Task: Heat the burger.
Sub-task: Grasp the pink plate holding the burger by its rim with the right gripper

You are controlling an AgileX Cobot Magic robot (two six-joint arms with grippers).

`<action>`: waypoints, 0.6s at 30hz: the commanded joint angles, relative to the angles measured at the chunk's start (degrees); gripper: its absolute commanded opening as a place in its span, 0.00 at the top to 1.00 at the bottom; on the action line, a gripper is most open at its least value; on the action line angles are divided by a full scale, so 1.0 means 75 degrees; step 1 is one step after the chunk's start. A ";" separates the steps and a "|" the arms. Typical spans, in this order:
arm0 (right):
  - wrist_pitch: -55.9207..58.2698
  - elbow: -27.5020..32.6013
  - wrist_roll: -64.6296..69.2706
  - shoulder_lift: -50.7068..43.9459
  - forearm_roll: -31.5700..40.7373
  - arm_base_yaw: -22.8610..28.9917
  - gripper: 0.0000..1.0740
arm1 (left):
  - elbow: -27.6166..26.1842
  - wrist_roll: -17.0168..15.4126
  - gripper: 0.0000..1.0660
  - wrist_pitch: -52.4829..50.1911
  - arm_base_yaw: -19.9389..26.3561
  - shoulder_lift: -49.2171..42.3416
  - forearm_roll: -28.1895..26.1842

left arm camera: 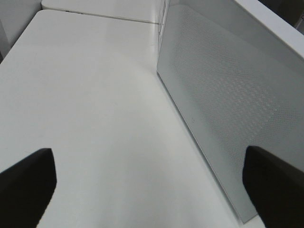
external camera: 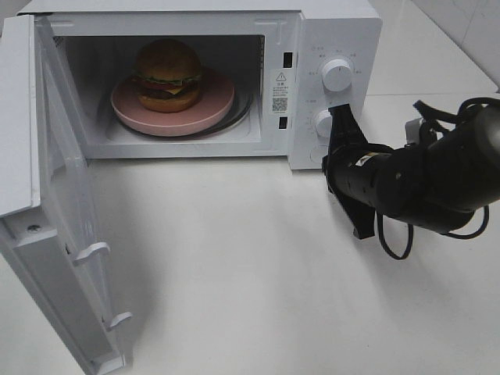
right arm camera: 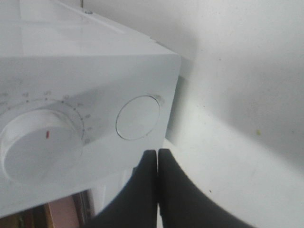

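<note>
Burger (external camera: pixel 168 74) sits on the pink plate (external camera: pixel 215 105) inside the microwave (external camera: pixel 328 31), roughly centred in the cavity. The door (external camera: pixel 47 195) is swung wide open on the left of the high view.

Your right fingers (right arm camera: pixel 157 156) are pressed together with nothing between them. They're up at the control panel, tips just beside the round button (right arm camera: pixel 138 117) under the lower dial (right arm camera: pixel 40 142). You can't tell from these views if they actually touch it. In the high view the right arm comes in low over the counter (external camera: pixel 258 273) from the right, fingers pointing at the panel's lower end.

Your left fingers (left arm camera: pixel 28 185) are spread fully wide and hold nothing. They're over bare counter, next to a grey perforated panel (left arm camera: pixel 223 104) that stands on the counter. The left arm is out of the high view.
</note>
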 commanded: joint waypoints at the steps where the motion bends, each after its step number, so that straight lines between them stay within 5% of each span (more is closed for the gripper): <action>1: 0.0504 0.0107 -0.0917 -0.0405 -0.0069 -0.0053 1.00 | 0.0000 0.0015 0.06 -0.0061 0.0000 -0.0031 -0.0008; 11: 0.3354 0.0084 -0.5699 -0.1558 -0.0076 -0.0275 1.00 | 0.0000 0.0015 0.06 -0.0061 0.0000 -0.0031 -0.0008; 18: 0.4874 -0.0015 -0.7296 -0.1849 -0.0344 -0.0581 1.00 | 0.0000 0.0015 0.06 -0.0061 0.0000 -0.0031 -0.0008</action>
